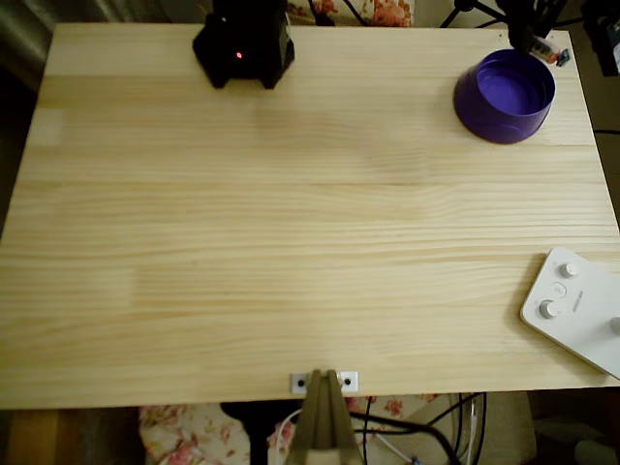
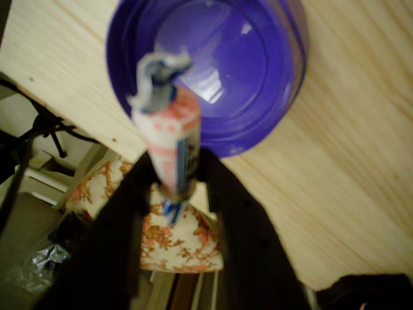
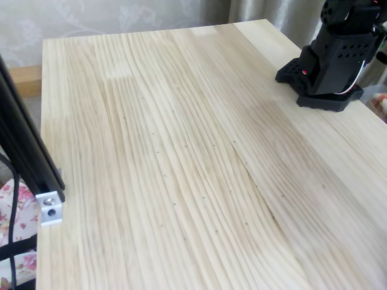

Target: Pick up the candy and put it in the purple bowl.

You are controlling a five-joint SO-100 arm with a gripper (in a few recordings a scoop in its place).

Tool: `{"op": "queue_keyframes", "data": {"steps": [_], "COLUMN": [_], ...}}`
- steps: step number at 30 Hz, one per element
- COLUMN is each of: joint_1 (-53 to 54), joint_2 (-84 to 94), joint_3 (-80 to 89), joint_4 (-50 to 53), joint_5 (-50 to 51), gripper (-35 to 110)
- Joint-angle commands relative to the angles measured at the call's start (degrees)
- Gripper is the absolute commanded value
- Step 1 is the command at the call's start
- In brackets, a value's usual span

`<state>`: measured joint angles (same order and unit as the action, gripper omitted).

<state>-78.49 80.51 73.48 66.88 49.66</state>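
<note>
— What's on the table [image 3: 181, 169] from this side?

— Mostly bare pale wood, the grain running away from us toward the far edge.

— And that black thing?

— The arm's base [image 3: 326, 60], sitting at the far right corner, a small red light on its side. White and red wires loop beside it.

— Anything at the near left?

— A metal bracket [image 3: 49, 208] clamped at the table's edge, a dark post [image 3: 21, 145] rising from it.

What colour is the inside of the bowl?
Purple, a lighter violet than its outside; the wrist view shows the bowl best.
</note>
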Motion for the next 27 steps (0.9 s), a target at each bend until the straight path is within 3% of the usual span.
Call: {"op": "queue_keyframes", "data": {"steps": [1, 18, 21, 27], "joint_1": [-1.5, -1.3, -0.6, 1.8], "joint_2": [1.8, 1.2, 2.5, 9.8], "joint_3": [-6.2, -6.8, -6.2, 1.8], "joint_4": [0.7, 3.7, 4.7, 0.8], "joint_5": [1.2, 3.4, 3.3, 0.2], "gripper": [7, 30, 29, 10]}}
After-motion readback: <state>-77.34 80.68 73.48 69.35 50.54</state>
